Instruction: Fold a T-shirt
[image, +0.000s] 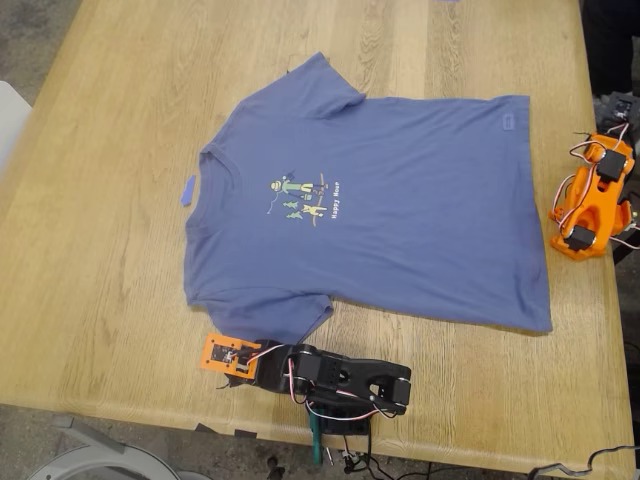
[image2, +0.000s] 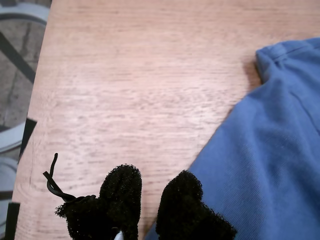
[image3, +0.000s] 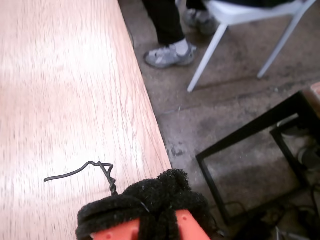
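Note:
The slate-blue T-shirt (image: 400, 200) lies spread flat, print up, on the wooden table (image: 100, 250), collar toward the exterior view's left and hem toward its right. My first gripper (image: 232, 360) rests low on the table at the near edge, just beside the shirt's near sleeve. In the first wrist view its black padded fingers (image2: 120, 195) stand slightly apart and empty, and the shirt's edge (image2: 260, 165) lies against one of them. My second gripper (image: 585, 215) sits folded at the table's edge on the exterior view's right, beyond the hem. Its pads (image3: 157, 200) are pressed together and hold nothing.
A small blue tape strip (image: 187, 190) lies on the table by the collar. A thin black wire sticks out by each gripper (image2: 52, 180) (image3: 85, 172). Past the table edge are a person's shoes (image3: 167, 55), a white chair (image3: 240, 30) and a black floor frame (image3: 250, 145).

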